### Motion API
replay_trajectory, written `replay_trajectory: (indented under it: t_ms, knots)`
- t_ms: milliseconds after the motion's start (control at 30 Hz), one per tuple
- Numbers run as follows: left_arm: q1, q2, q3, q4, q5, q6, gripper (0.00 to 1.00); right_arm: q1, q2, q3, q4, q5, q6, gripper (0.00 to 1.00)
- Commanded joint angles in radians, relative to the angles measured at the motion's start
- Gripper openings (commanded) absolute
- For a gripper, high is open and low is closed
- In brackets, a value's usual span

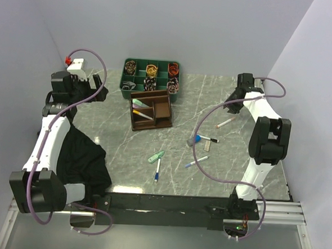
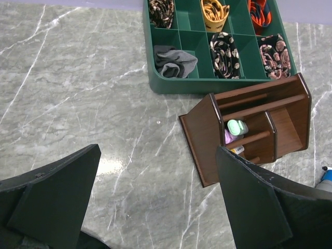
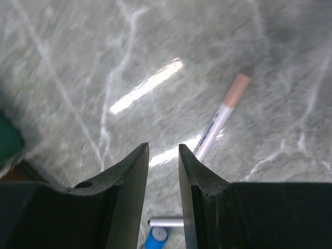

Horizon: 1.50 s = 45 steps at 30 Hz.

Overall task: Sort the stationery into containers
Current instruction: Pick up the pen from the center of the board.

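Near table centre, slightly toward 11 o'clock, dark brown organiser [image 1: 151, 109] sits with a mint-green piece [image 2: 237, 126], lilac bar [image 2: 228, 137] and yellow pen [image 2: 237, 150] in its compartments. Green tray [image 1: 126, 77] of rolled ties is just beside it at 12 o'clock. Loose stationery lies at 4 to 5 o'clock of the organiser: pink-capped pen [image 1: 226, 122], grey-blue cylinder [image 1: 194, 141], black-tipped marker [image 1: 209, 139], two blue pens [image 1: 196, 161] [image 1: 157, 170], green clip [image 1: 156, 156]. Left gripper [image 2: 158, 150] hovers at 9 o'clock of the organiser, jaws wide apart, empty. Right gripper [image 3: 163, 150] is over the table beside the pink-capped pen, jaws a narrow gap apart, nothing between. Black cloth [image 1: 82, 159] lies at 8 o'clock.
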Motion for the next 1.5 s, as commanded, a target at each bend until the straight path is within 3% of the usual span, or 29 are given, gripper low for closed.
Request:
replay_trajectory:
  t_ms: [0,467,1167,1367,1433,1467]
  knots:
    - [-0.002,0.013,0.041,-0.001,0.000,0.014,0.99,-0.012,0.040,0.038,-0.068,0.148,0.095,0.37]
    - [-0.006,0.125,0.098,0.016,-0.004,0.014,0.99,-0.034,0.142,0.101,-0.086,0.186,0.120,0.35]
    - [-0.057,0.252,0.197,0.020,-0.050,0.040,0.99,-0.017,0.202,0.043,-0.097,0.175,0.122,0.32]
    - [-0.069,0.269,0.210,0.023,-0.051,0.035,0.99,-0.012,0.217,0.035,-0.094,0.177,0.106,0.22]
    - [-0.069,0.271,0.213,0.020,-0.051,0.035,1.00,-0.011,0.226,0.052,-0.095,0.177,0.085,0.13]
    - [-0.072,0.271,0.214,0.022,-0.051,0.037,0.99,-0.008,0.231,0.063,-0.094,0.175,0.054,0.00]
